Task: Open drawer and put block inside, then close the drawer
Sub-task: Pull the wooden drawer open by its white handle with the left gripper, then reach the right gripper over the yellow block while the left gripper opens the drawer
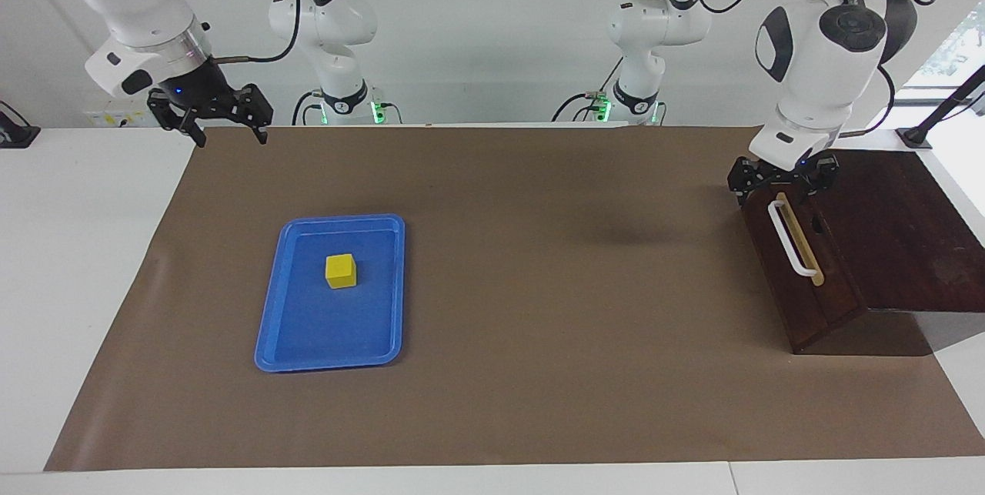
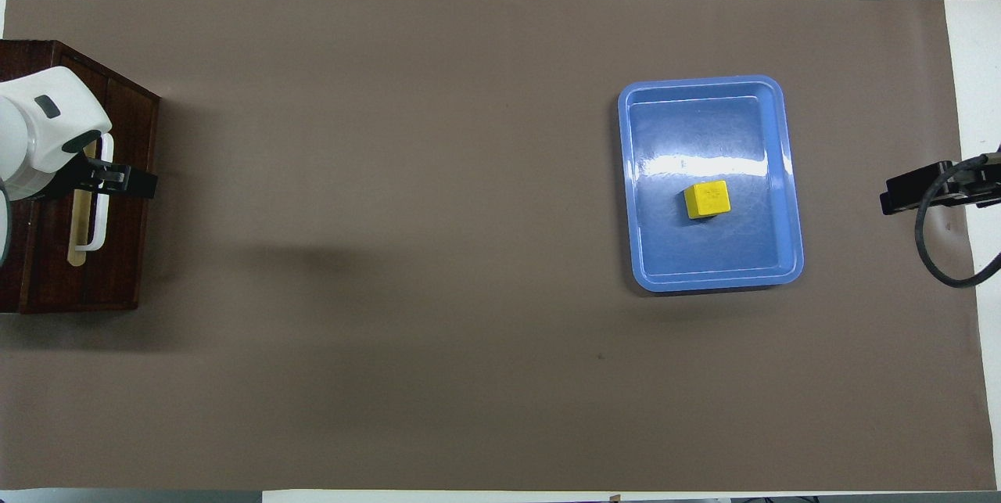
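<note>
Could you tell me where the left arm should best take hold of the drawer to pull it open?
Grip the white bar handle on the closed drawer front. It stands off the panel, leaving room for a finger on each side. The open left claw is still above it; come down from above, straddling the bar's middle.
</note>
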